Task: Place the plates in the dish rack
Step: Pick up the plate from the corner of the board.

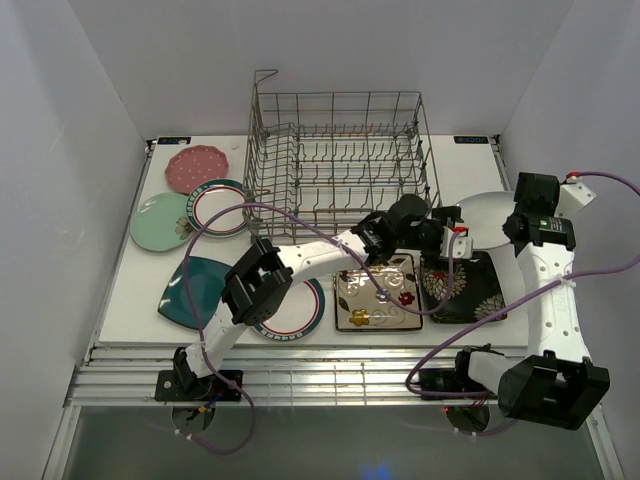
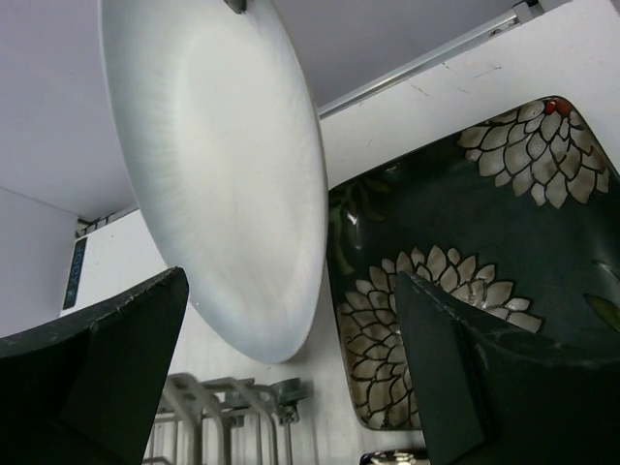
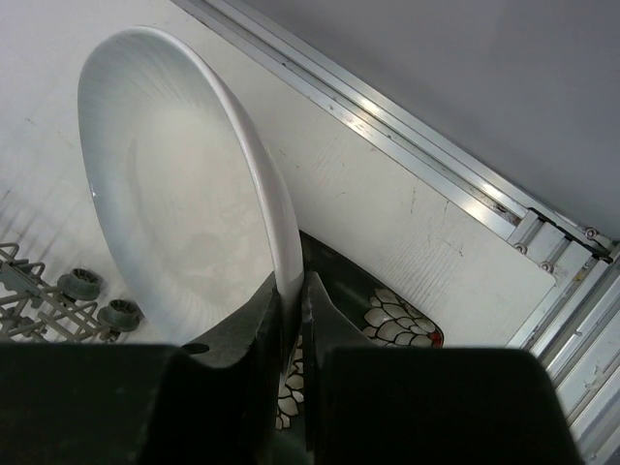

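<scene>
My right gripper [image 1: 512, 226] is shut on the rim of the white oval plate [image 1: 482, 212] and holds it tilted on edge just right of the dish rack [image 1: 340, 160]. The right wrist view shows the fingers [image 3: 294, 302] pinching the plate [image 3: 174, 194]. My left gripper [image 1: 440, 236] is open and empty [image 2: 291, 363], facing the plate's upper face above the dark floral square plate [image 2: 455, 252]. On the table lie a pink dotted plate [image 1: 197, 165], a mint green plate [image 1: 158, 222], two rimmed rounds [image 1: 222, 207] [image 1: 300, 310], a teal square [image 1: 195, 290] and a light floral square [image 1: 378, 292].
The rack's near right corner [image 2: 232, 407] and its feet [image 3: 77, 291] sit close to the held plate. The left arm stretches across the two floral squares. White walls close in the table on three sides, with a metal rail [image 3: 436, 155] along the right edge.
</scene>
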Tool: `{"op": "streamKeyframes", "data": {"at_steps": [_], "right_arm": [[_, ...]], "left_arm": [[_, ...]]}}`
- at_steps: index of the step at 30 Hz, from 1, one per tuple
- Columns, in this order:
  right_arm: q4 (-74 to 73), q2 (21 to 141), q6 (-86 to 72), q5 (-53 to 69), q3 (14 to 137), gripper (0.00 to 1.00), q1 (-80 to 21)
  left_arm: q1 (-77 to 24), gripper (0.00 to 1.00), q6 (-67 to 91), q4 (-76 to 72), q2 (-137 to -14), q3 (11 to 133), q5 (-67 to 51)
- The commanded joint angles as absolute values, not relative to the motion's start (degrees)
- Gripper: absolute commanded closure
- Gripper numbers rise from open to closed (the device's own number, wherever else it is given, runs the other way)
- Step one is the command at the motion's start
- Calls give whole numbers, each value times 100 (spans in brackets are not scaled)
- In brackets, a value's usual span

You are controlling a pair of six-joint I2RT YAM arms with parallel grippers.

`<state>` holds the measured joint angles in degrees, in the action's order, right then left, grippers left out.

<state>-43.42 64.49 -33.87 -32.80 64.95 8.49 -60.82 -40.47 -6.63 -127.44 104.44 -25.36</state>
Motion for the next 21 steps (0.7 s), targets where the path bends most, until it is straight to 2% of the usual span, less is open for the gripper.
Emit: {"op": "streamKeyframes", "data": {"at_steps": [1, 7, 13, 17, 21], "right_arm": [[-3401, 6065, -3604, -3367, 6891, 92, 800], [-3393, 6073, -3568, -3331, 6820, 92, 738], [-3375, 6073, -3507, -3313, 6829, 92, 677], [-3384, 6021, -3498, -3322, 6794, 92, 642], [-3419, 5994, -3489, -3427, 6785, 92, 615]], "left_arm": [[-6170, 2, -3938, -756, -12936, 10801, -2830], [-6275, 3, -3876, -764, -13227, 11048, -2909], [-6337, 15, -3770, -817, -13526, 11294, -2804], [-6363, 19, -3779, -879, -13746, 11566, -2637], [-6372, 31, -3770, -914, -13851, 11680, -2602]]}}
